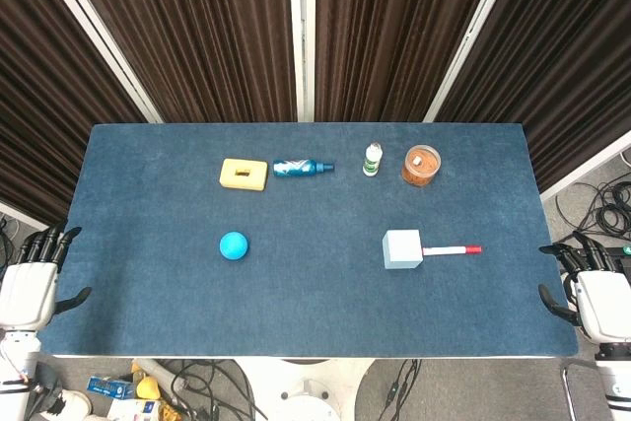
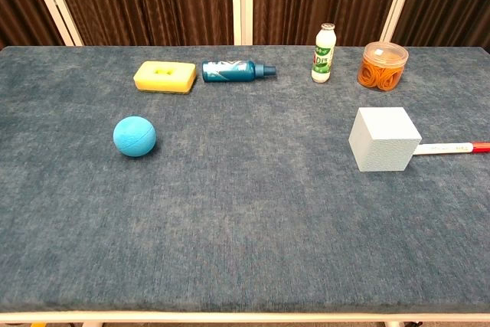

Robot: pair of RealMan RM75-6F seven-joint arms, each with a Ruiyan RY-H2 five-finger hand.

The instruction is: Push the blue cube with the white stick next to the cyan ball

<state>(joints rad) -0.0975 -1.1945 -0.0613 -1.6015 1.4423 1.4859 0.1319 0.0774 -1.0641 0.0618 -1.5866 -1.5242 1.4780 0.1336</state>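
A pale blue cube (image 1: pixel 402 248) (image 2: pixel 383 139) sits right of the table's centre. The white stick (image 1: pixel 451 249) (image 2: pixel 450 147) with a red end lies flat just to its right, its white end against the cube. The cyan ball (image 1: pixel 234 245) (image 2: pixel 135 136) rests on the left half of the table, far from the cube. My left hand (image 1: pixel 32 278) hangs off the table's left edge with fingers apart, holding nothing. My right hand (image 1: pixel 592 288) sits off the right edge, fingers spread and empty, well clear of the stick. Neither hand shows in the chest view.
Along the back stand a yellow sponge (image 1: pixel 244 174) (image 2: pixel 164 76), a blue spray bottle (image 1: pixel 302 168) (image 2: pixel 238 71) lying on its side, a small white bottle (image 1: pixel 372 159) (image 2: pixel 325 53) and a clear jar (image 1: pixel 421 166) (image 2: pixel 382 66) with orange contents. Dark curtains hang behind the blue table (image 1: pixel 296 313).
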